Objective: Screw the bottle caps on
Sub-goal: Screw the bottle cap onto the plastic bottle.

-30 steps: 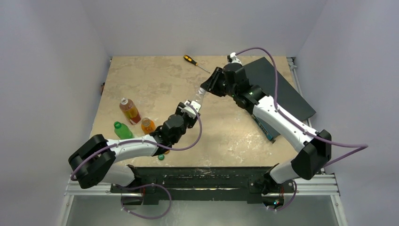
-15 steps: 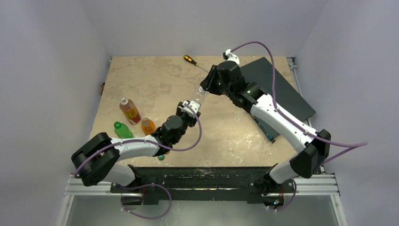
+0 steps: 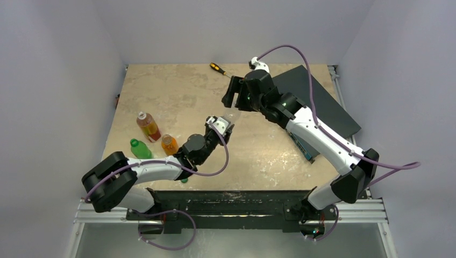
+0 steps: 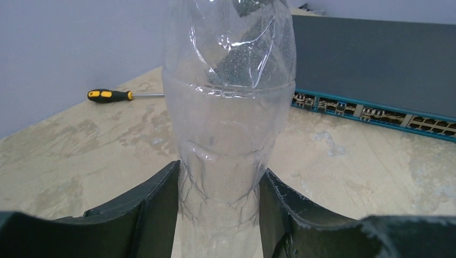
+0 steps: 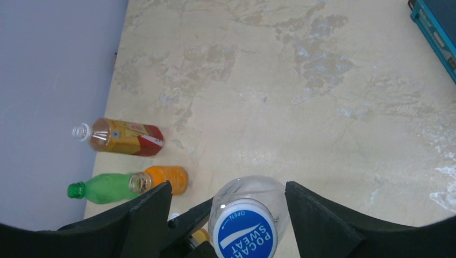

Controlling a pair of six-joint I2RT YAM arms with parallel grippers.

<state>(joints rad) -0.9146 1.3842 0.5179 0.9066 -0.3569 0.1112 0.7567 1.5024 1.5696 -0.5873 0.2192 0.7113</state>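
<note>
Clear bottle (image 4: 228, 107), blue cap (image 5: 244, 235) on, pinched in left claw (image 4: 219, 174); right claw (image 5: 226, 187) spread above.

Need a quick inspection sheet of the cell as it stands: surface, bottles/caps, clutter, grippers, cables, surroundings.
Surface: mottled beige table, no spill seen.
Job's things: clear bottle with blue cap on its neck; amber bottle, open-mouthed orange bottle and green bottle grouped at the left.
Clutter: screwdriver at far edge; network switch at right.
Grippers: left gripper shut on clear bottle; right gripper open, jaws either side of blue cap.
Cables: purple cable looped along each arm.
Surroundings: grey walls; metal rails and dark beam at the table's front edge, rail at right.
</note>
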